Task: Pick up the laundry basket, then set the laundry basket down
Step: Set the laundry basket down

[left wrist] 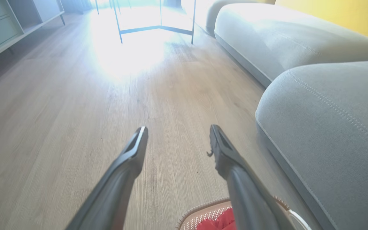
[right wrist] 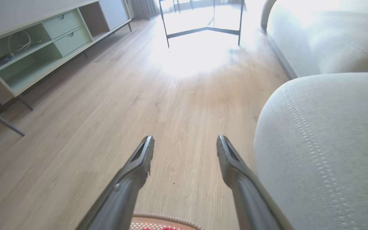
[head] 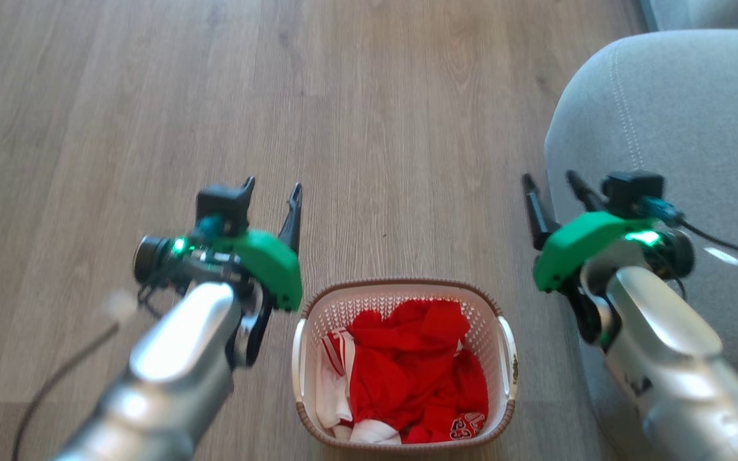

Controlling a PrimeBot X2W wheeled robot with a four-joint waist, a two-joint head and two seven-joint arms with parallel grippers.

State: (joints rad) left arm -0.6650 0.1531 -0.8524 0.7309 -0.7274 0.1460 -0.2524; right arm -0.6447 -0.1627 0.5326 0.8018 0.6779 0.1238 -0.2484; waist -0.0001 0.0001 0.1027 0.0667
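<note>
**Basket on the floor, both hands spread and empty**

The laundry basket (head: 401,282) stands upright on the wooden floor (head: 151,96), low in the head view and between the robot's two arms. It is white with perforated walls, a brown woven-look rim, and a white handle (head: 299,358) on each long side. A heap of red clothing (head: 417,365) takes up most of it, and a white garment with red stripes (head: 330,384) is tucked along the robot's left side. One red piece near the close rim carries white print that is too small to read.

The left hand (head: 273,187) hangs above the floor on the basket's left side. Its two dark fingers are spread apart, point away from the robot, and hold nothing. The green housing behind the fingers sits close to the basket's far left corner, though no contact with the rim is visible. This arm looks slightly blurred.

The right hand (head: 549,178) is on the basket's right side, well apart from it. Its fingers are also spread and empty, and they show against the rounded edge of a grey sofa (head: 683,115).

In the left wrist view, the basket's far rim and some red cloth peek in at the bottom edge beneath the right-hand finger, with the sofa's base near. The right wrist view shows a pale green sideboard (right wrist: 43,41) with drawers and open shelves along the far wall. A dark metal frame (right wrist: 203,30) stands in bright glare beyond it.
</note>
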